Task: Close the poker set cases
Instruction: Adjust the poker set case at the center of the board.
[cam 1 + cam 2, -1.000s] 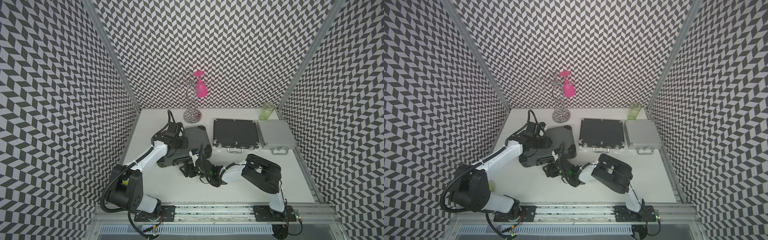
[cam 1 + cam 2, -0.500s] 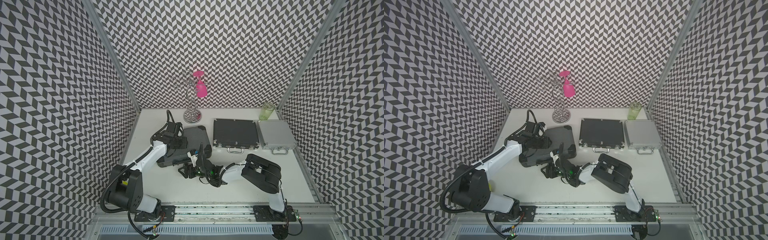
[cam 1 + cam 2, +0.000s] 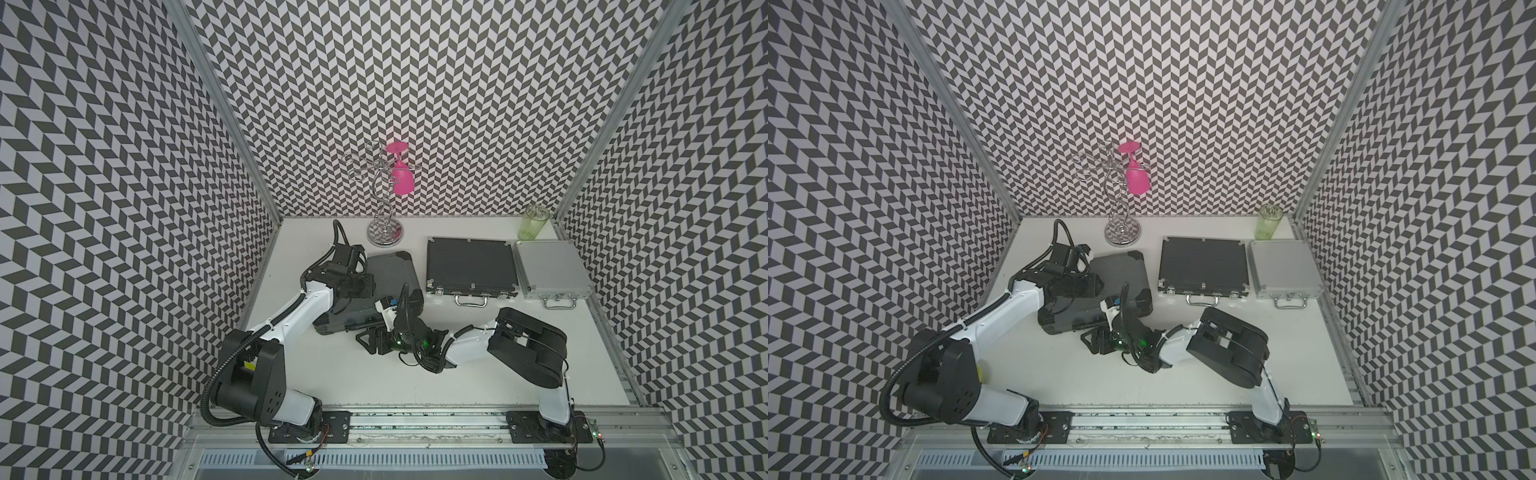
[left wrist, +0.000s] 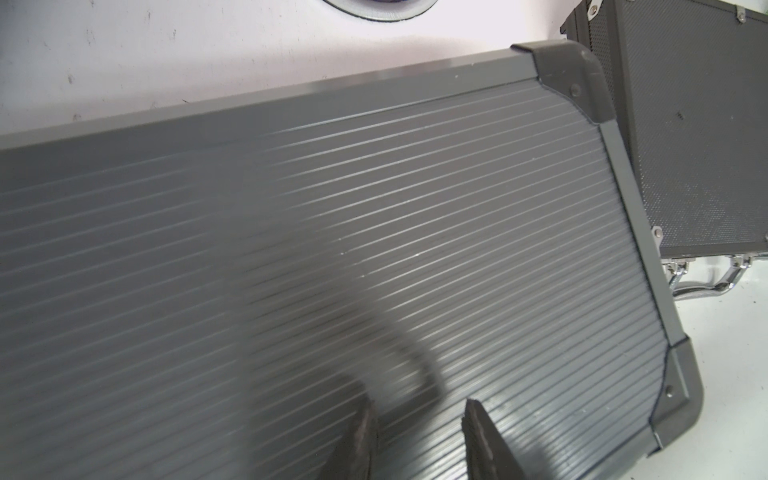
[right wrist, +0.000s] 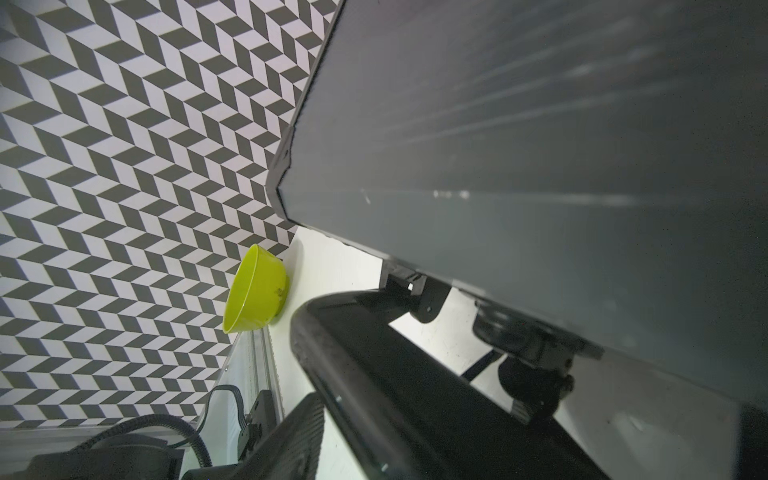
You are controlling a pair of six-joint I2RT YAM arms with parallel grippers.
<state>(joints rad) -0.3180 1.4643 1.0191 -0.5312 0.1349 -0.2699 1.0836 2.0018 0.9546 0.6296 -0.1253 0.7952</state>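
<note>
Since a second ago the right gripper has crept a little along the front edge of the large ribbed dark-grey case, away from the flat black case; the left arm, all three lids and everything else lie as they did; the dark-grey case sits with its lid down and skewed, the left gripper over the middle of its ribbed top, fingertips apart with only lid between them; at the case's front the black handle runs between the right gripper's fingers, one ridged finger just beside it, but whether they clamp it or merely straddle it I cannot tell; the flat black case lies shut just beside the dark-grey case, on the side away from the left arm, and the small ribbed silver case lies shut beyond that, both with chrome handles facing the same way as the dark-grey case's front; the table is matt white and lightly scuffed, walled on three sides by black-and-white chevron panels, with an aluminium rail carrying both arm bases well in front of the dark-grey case; behind the dark-grey case stands a twisted chrome wire rack on a round mirrored foot, a pink glass hung upside down from it; a pale green tumbler stands far behind, past the silver case; a glossy yellow-green bowl shows in the right wrist view against the wall; the dark-grey lid is finely grooved with rounded black corner caps, the black case pebbled.
</note>
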